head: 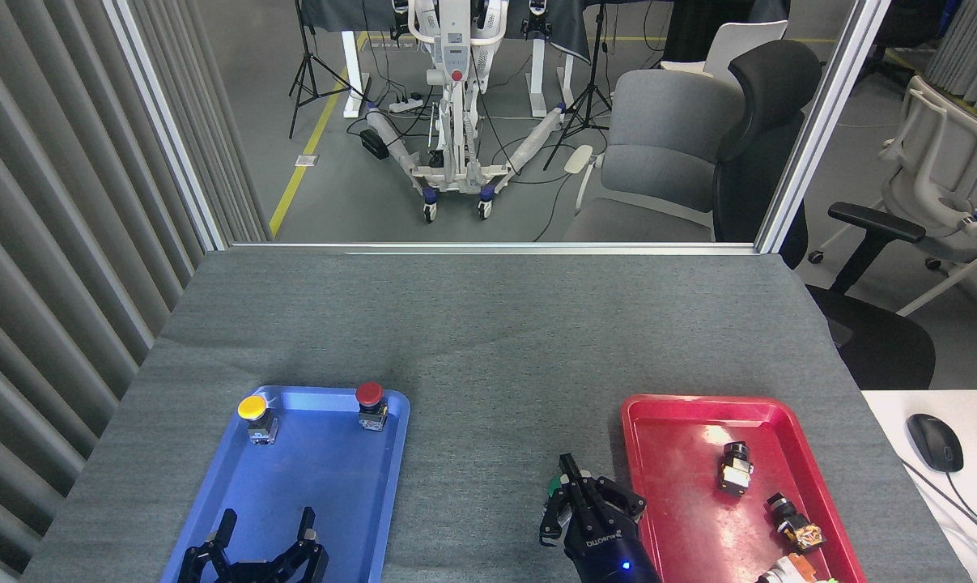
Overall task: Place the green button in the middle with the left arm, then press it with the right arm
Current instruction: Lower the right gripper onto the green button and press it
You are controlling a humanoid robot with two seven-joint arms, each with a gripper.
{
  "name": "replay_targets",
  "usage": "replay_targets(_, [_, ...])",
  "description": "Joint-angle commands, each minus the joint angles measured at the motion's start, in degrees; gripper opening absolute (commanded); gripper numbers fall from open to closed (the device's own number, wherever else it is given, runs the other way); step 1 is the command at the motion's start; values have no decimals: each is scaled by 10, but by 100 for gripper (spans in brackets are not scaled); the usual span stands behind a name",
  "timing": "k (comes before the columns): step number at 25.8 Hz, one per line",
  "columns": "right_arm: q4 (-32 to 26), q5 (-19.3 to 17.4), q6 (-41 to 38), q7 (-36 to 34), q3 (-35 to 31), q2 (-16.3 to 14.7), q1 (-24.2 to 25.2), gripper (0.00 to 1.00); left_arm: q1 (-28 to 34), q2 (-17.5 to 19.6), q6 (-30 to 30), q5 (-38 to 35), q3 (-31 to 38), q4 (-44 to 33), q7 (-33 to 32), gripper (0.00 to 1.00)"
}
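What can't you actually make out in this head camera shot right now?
- Green button: mostly hidden under the right claw in the head view; whether it is pressed cannot be told.
- Right claw: fingers bunched; contact with the cap is unclear.
- Left claw: its base is cut off by the bottom edge, over the blue tray.
- Small parts in the red tray: too small to identify.
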Motion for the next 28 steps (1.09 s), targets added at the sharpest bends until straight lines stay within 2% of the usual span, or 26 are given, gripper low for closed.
replay_targets(1, [40, 0, 2, 21, 2, 0, -2, 0, 5, 2, -4, 29, 13, -1, 4, 99])
replay_targets(9, [79, 5, 18, 26, 2, -2, -2, 0, 9, 3, -4, 30, 18, -1, 4, 99])
replay_targets(16, [39, 2, 39, -3, 5, 5, -6, 0, 9, 3, -5, 30, 18, -1, 4, 99])
replay_targets(17, [35, 2, 46, -5, 8, 8, -6, 13, 9, 3, -6, 30, 18, -1, 4, 99])
replay_targets(18, [34, 2, 59, -7, 11, 9, -7, 40, 9, 3, -6, 30, 18, -1, 4, 99])
replay_targets(19, [33, 2, 73, -8, 12, 11, -10, 71, 8, 3, -6, 30, 18, -1, 4, 99])
replay_targets(20, [32, 2, 87, -9, 12, 12, -13, 92, 8, 3, -6, 30, 18, -1, 4, 99])
replay_targets(21, [31, 1, 94, -12, 13, 12, -13, 99, 8, 3, -6, 30, 18, -2, 3, 99])
replay_targets(28, [-16, 0, 99, -24, 1, 8, -9, 99, 8, 3, -7, 31, 18, -4, 3, 99])
